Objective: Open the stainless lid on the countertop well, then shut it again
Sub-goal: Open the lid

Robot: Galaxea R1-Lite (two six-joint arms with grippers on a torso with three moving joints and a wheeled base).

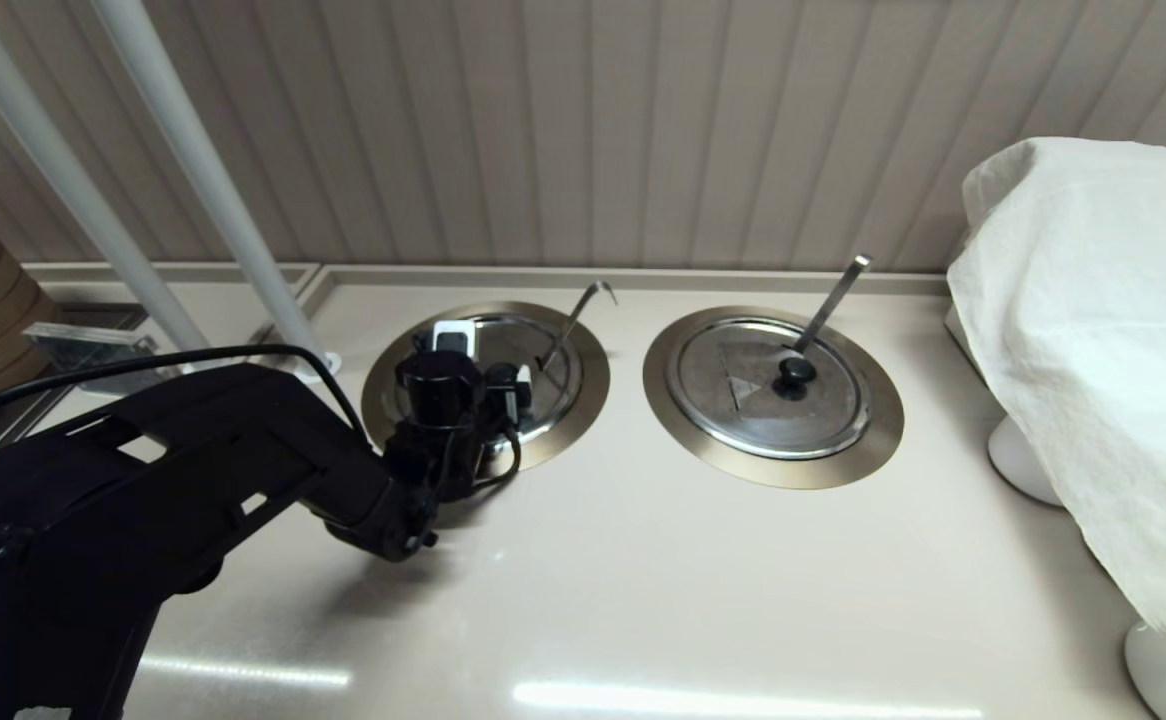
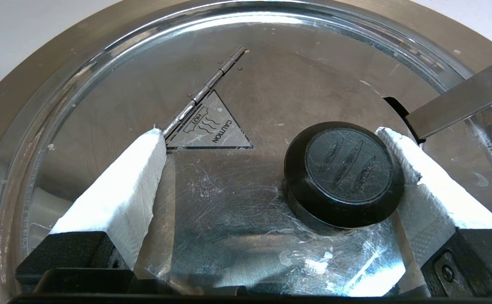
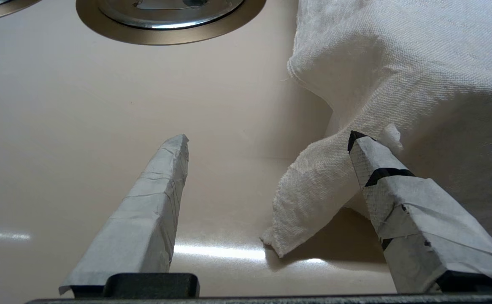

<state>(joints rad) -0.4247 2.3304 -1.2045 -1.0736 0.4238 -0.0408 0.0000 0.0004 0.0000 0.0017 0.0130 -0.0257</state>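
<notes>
The stainless lid (image 1: pixel 553 392) lies flat in the countertop well (image 1: pixel 595 385), the left of two, with a utensil's hook-ended flat handle (image 1: pixel 583 305) poking out at the back. My left gripper (image 1: pixel 488 365) hangs just above the lid, pointing mostly forward, and hides the knob in the head view. In the left wrist view the gripper (image 2: pixel 271 134) is open over the lid (image 2: pixel 271 84). The black knob (image 2: pixel 343 173) sits against one white finger (image 2: pixel 402 156), far from the other. A caution triangle (image 2: pixel 212 126) and the bronze ring (image 2: pixel 39 63) show. My right gripper (image 3: pixel 269 138) is open above bare counter.
The twin lid (image 1: pixel 743 420) with a utensil's straight flat handle (image 1: pixel 833 300) poking out sits in the right ring (image 1: pixel 663 400). A white cloth (image 1: pixel 1093 330) drapes over something at the right, its corner (image 3: pixel 313 198) between the right fingers. Two white poles (image 1: pixel 213 190) rise at the back left.
</notes>
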